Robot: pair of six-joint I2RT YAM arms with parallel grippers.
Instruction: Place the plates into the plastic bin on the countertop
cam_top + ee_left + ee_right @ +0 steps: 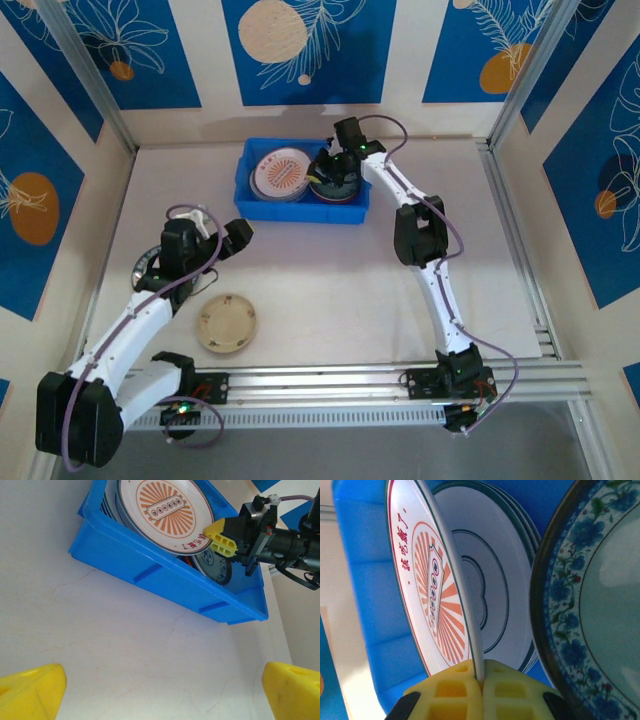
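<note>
Right wrist view: grips the striped plate (427,605) by its rim with the right gripper (481,677), tilted inside the plastic bin (300,212), left half. Lower flat onto the white dark-rimmed plates (495,595) before letting go; avoid the blue-flowered plate (570,630) in the bin's right half. Shows left gripper (222,232) spread open, empty, just left-front of the bin; cream plate (226,323) on the countertop (330,290), well in front.

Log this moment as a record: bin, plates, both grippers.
bin: blue plastic bin, far side of the countertop
right gripper: shut on the rim of the orange-striped plate, inside the bin
beside it: blue-floral plate, in the bin's right half
left gripper: open, empty, over bare countertop near the bin
outside the bin: cream plate, on the countertop
</note>
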